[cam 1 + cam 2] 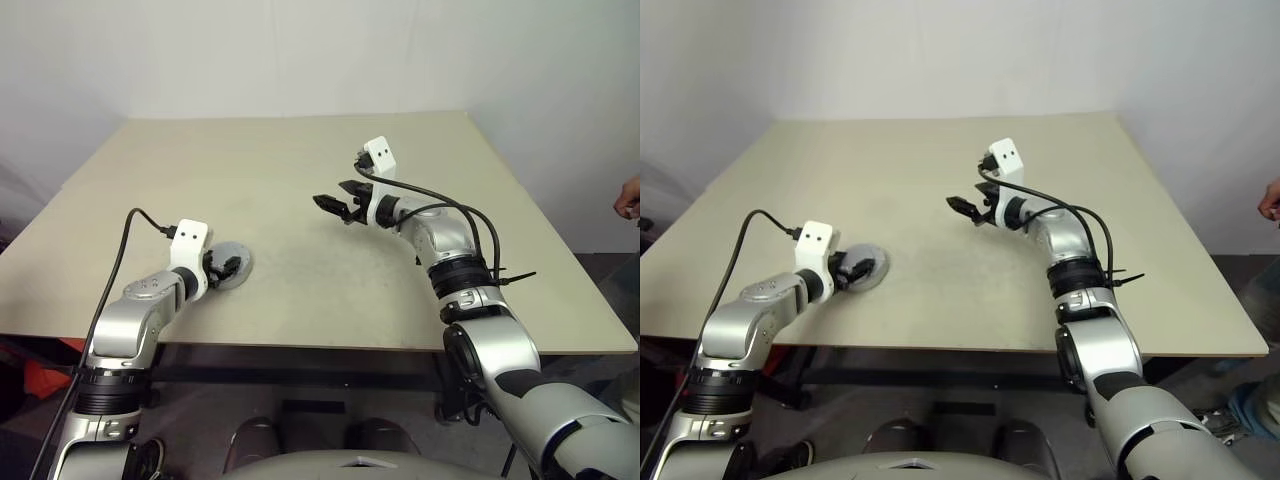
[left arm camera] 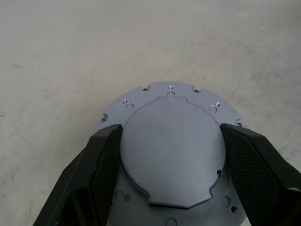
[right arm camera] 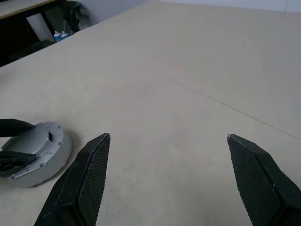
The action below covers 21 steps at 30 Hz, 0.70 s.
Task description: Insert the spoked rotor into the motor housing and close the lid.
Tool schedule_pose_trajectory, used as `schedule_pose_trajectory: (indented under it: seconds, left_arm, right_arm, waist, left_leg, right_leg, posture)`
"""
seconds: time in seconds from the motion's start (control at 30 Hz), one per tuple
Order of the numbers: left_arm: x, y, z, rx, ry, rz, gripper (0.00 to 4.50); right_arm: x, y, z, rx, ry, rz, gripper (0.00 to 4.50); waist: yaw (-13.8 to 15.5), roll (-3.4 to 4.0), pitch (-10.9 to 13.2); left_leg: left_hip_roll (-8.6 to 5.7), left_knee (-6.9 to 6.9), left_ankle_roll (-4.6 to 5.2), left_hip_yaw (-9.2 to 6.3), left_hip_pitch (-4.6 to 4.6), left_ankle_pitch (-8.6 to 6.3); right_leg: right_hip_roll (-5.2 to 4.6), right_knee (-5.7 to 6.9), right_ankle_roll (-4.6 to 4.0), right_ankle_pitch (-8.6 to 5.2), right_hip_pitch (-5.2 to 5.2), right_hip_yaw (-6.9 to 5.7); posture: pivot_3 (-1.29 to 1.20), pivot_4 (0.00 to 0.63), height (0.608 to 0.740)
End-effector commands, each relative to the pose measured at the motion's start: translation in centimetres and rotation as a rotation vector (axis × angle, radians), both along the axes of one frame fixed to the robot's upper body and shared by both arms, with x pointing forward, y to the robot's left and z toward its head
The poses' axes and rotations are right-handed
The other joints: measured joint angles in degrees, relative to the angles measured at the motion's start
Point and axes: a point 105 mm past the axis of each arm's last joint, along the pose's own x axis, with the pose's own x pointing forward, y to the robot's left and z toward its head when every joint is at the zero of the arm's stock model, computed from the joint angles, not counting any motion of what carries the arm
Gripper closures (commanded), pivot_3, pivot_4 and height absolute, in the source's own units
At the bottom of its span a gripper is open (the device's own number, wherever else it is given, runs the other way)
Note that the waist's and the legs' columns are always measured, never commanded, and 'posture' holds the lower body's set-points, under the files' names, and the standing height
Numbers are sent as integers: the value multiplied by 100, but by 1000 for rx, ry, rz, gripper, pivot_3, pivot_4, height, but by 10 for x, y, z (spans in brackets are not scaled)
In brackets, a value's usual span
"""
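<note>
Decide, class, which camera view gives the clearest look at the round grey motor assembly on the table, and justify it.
The left wrist view: the motor housing sits close up between the left gripper's fingers, top face and rim holes plain. The right wrist view shows its side from afar; both eye views show it small, partly behind that gripper.

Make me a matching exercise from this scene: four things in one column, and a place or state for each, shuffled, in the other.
Things:
1. left pincer
2. right pincer
3. lid
4. person's hand

Places or states:
A. at the right edge of the head view, beyond the table
B. open, over bare table
C. fingers against the lid's two sides
D. lying flat on the motor housing

Pairs: 1-C, 2-B, 3-D, 4-A
</note>
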Motion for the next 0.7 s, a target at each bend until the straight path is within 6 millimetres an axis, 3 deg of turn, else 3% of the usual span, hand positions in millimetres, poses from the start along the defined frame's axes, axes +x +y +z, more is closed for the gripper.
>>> schedule_pose_trajectory:
  seconds: [0.03,0.2,0.4,0.57,0.7]
  left_arm:
    - [-28,16,-55,44,222,60,1461]
    - [-29,11,-57,43,226,47,1461]
    - [-31,10,-59,44,235,46,1461]
    - [-30,9,-60,44,237,44,1461]
    - [-29,6,-60,42,233,40,1461]
  right_arm:
    - [3,0,19,18,-59,-3,0]
    - [-4,-5,18,53,-17,18,0]
    - [-6,-26,24,65,6,-2,0]
    - [-19,-34,39,132,65,52,0]
    - [-32,-30,24,3,23,98,0]
  waist:
    - [0,0,0]
    - [7,1,-1]
    - [8,1,-1]
    - [11,7,-5]
    - [21,6,-25]
  left_leg:
    - [0,0,0,0,0,0]
    - [0,0,2,0,-1,-1]
    - [-3,0,6,0,-1,-4]
    - [-3,-1,6,0,1,-4]
    - [-5,-2,11,-1,1,-10]
  right_leg:
    - [0,0,0,0,0,0]
    - [0,-2,0,0,0,0]
    - [-1,-5,2,-1,2,0]
    - [0,-6,4,-3,3,0]
    - [0,-14,13,-7,9,0]
  posture:
    - [0,0,740]
    - [0,0,740]
    - [0,0,740]
    - [0,0,740]
    - [0,0,740]
